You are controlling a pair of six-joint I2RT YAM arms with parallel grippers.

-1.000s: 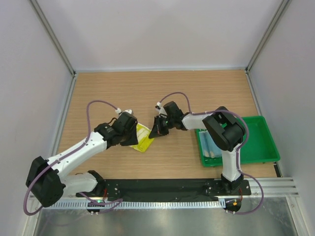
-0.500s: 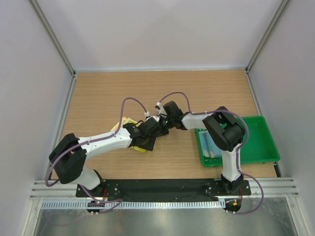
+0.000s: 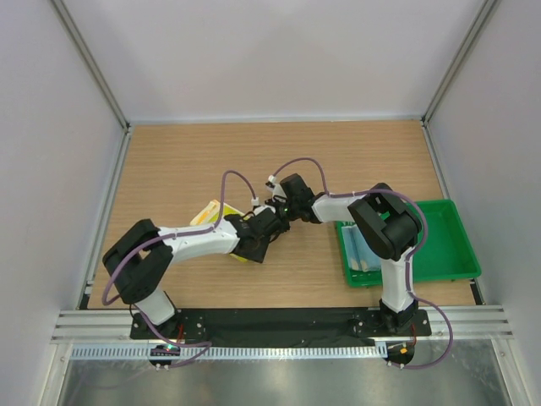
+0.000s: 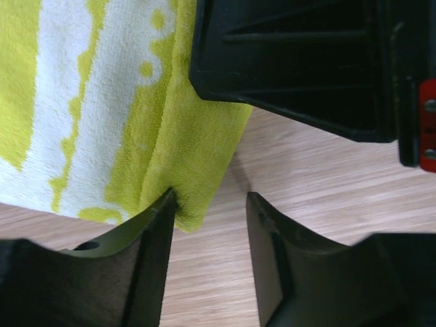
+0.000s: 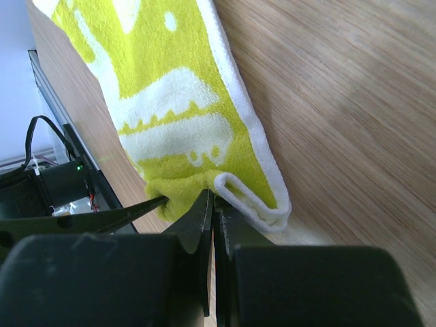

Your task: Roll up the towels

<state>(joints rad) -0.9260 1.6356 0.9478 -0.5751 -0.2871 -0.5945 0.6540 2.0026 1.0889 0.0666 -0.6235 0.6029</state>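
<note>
The pale yellow towel with lime-green patches (image 3: 207, 212) lies on the table's middle, mostly hidden under my left arm. In the right wrist view the yellow towel (image 5: 170, 102) has a folded-over near corner, and my right gripper (image 5: 214, 201) is shut on that edge. My right gripper (image 3: 272, 223) meets my left gripper (image 3: 259, 242) at the towel's right corner. In the left wrist view my left gripper (image 4: 211, 204) is open, its left finger (image 4: 146, 245) touching the towel's corner (image 4: 184, 157). The light blue towel (image 3: 362, 250) lies in the green tray.
The green plastic tray (image 3: 448, 241) stands at the right, beside the right arm's base. Bare wood table (image 3: 279, 152) lies behind both grippers. Frame posts and walls border the table on the left, right and back.
My left arm has swung right, from over the towel's left side to its right corner beside my right gripper. The towel's left end is now uncovered. My right gripper has not moved.
</note>
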